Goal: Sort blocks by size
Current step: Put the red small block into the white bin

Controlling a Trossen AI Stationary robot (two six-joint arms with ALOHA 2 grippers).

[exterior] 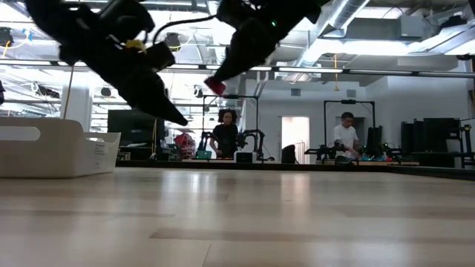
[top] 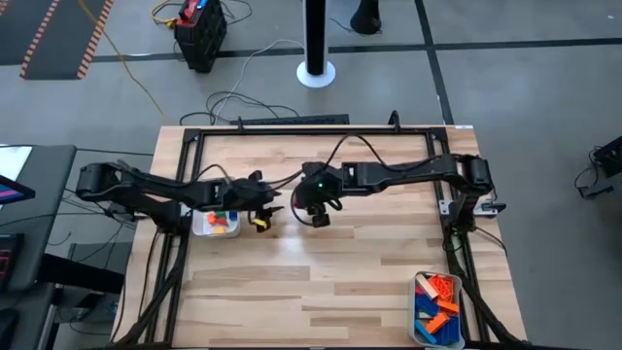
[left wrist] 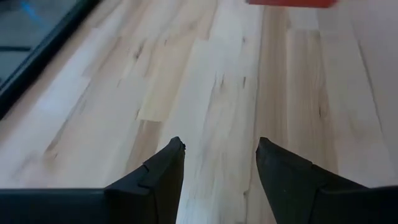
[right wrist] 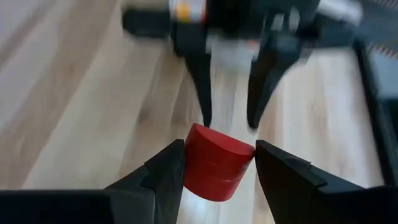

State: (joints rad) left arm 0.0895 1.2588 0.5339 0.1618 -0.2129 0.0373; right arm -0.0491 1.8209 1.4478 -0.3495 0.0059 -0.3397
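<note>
Both dark arms meet above the middle of the pale wooden desk point(top: 321, 282), raised well off its surface. The right tool point(right wrist: 214, 163) grips a short red rounded block point(right wrist: 216, 163) between its two dark fingers, one pressed against each side; in the low view the same block point(exterior: 215, 86) shows as a small red piece hanging high over the desk. The left tool point(left wrist: 217, 163) faces it from close by, its fingers spread apart with nothing between them and only bare wood below. In the left wrist view a strip of the red block point(left wrist: 292, 2) is cut off by the picture's edge, ahead of the left tool's fingertips. Seen from the right wrist, the left tool point(right wrist: 227, 118) points its tips towards the red block, just short of it.

A small white rectangular tray point(top: 203, 228) under the left arm holds a few coloured blocks point(top: 222, 221), orange, green and blue among them. A second white tray point(top: 416, 309) at the desk's near right corner holds a heap of orange and blue bars point(top: 439, 303). Two people stand in the room beyond the desk.
</note>
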